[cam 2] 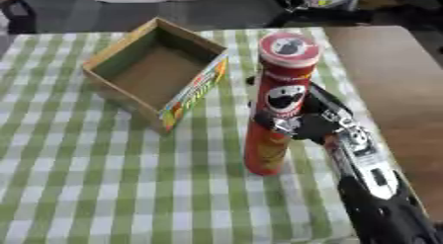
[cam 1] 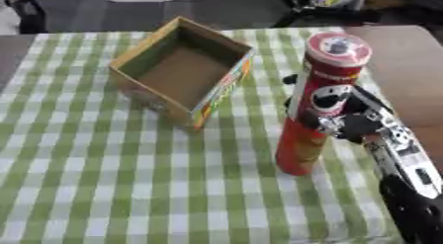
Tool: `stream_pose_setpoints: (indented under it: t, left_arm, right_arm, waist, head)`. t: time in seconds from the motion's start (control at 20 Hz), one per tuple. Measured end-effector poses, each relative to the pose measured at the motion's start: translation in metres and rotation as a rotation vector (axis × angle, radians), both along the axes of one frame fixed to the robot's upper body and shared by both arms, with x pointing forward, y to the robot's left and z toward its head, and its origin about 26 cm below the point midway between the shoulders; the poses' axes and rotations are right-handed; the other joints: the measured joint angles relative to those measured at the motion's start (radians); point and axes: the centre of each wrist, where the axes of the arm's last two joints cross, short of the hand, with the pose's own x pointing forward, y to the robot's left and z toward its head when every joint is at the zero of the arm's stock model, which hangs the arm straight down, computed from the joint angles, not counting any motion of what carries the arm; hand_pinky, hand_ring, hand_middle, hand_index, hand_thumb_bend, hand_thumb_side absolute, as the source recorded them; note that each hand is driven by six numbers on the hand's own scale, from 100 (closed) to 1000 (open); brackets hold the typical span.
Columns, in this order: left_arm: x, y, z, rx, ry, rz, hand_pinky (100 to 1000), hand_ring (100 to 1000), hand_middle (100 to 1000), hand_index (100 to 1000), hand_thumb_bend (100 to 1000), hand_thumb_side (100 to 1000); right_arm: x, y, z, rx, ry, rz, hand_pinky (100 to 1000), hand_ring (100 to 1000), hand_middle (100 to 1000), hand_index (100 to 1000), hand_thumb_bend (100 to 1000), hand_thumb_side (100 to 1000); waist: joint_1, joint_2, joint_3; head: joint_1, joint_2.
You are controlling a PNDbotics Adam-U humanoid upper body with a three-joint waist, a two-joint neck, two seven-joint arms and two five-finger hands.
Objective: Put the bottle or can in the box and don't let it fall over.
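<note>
A tall red can (cam 1: pixel 317 104) with a red and white lid stands upright on the green checked tablecloth (cam 1: pixel 104 188), right of the middle. My right hand (cam 1: pixel 346 120) comes in from the lower right and is shut on the can about halfway up, fingers curled round its far side. An open cardboard box (cam 1: pixel 183 69) with a colourful printed side lies to the can's upper left, empty inside and a short gap away. My left hand shows in neither view.
Bare brown tabletop (cam 1: pixel 407 65) runs along the right past the cloth's edge. Dark chair or stand legs (cam 1: pixel 329 13) and the floor lie beyond the table's far edge.
</note>
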Motion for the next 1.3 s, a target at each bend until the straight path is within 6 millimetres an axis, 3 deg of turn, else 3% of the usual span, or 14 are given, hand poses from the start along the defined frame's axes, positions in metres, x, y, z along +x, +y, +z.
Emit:
stream_pose_setpoints:
  t: [0.55, 1.3]
  left_arm:
    - [0.0, 0.0, 0.0, 0.0, -0.001, 0.0, 1000, 1000, 1000, 780, 186, 766]
    - [0.0, 0.0, 0.0, 0.002, -0.004, -0.002, 1000, 1000, 1000, 779, 184, 766]
  right_arm:
    - [0.016, 0.001, 0.03, -0.015, -0.109, -0.003, 255, 407, 771, 287, 376, 100]
    - [0.075, 0.027, 0.103, 0.019, -0.181, 0.036, 256, 401, 738, 283, 372, 100]
  waist:
    - [0.0, 0.0, 0.001]
    - [-0.003, -0.001, 0.016]
  head:
    - [-0.001, -0.005]
    - [-0.018, -0.009]
